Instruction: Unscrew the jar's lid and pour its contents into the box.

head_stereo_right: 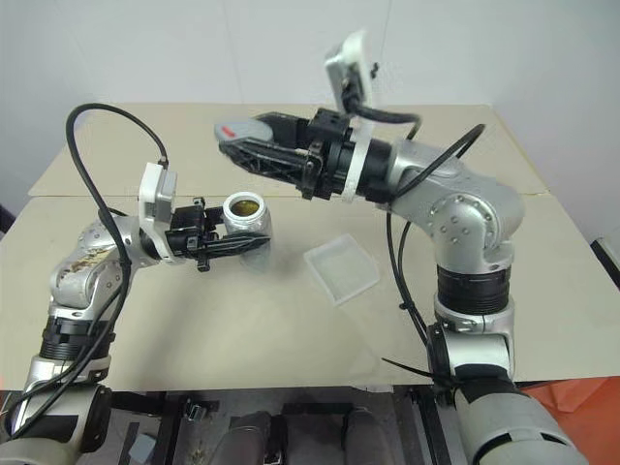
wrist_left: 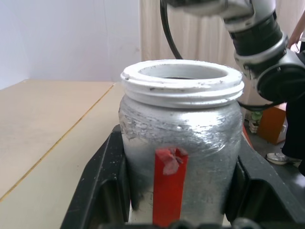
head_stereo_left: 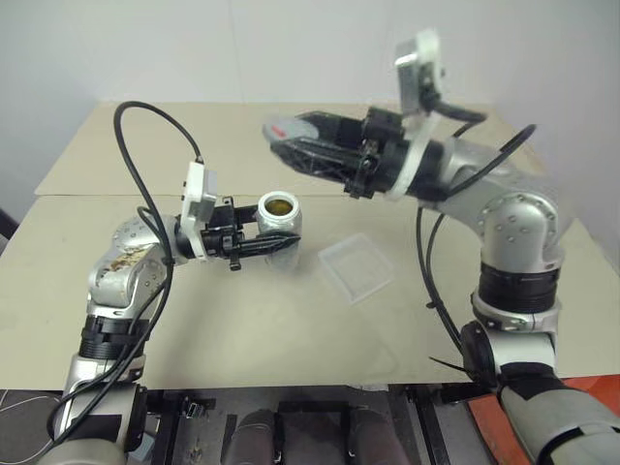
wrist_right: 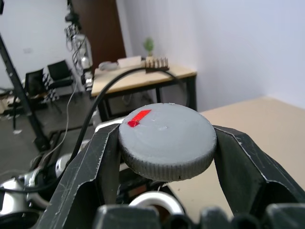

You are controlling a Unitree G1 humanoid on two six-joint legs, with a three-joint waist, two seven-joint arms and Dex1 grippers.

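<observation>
- The left gripper point(head_stereo_left: 274, 246) pinches the open jar point(head_stereo_left: 280, 217) upright, above the desk point(head_stereo_left: 194, 320) near its middle.
- The right gripper point(wrist_right: 167, 143) clamps the grey lid point(wrist_right: 167, 140), raised above the jar.
- The clear box point(head_stereo_left: 356, 266) lies on the desk just right of the jar.

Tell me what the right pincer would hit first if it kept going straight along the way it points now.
Probably nothing. The right pincer, shut on the lid, points toward the robot's left, above the open jar in the left pincer. Ahead lies only open air over the table, though depth is uncertain.
</observation>
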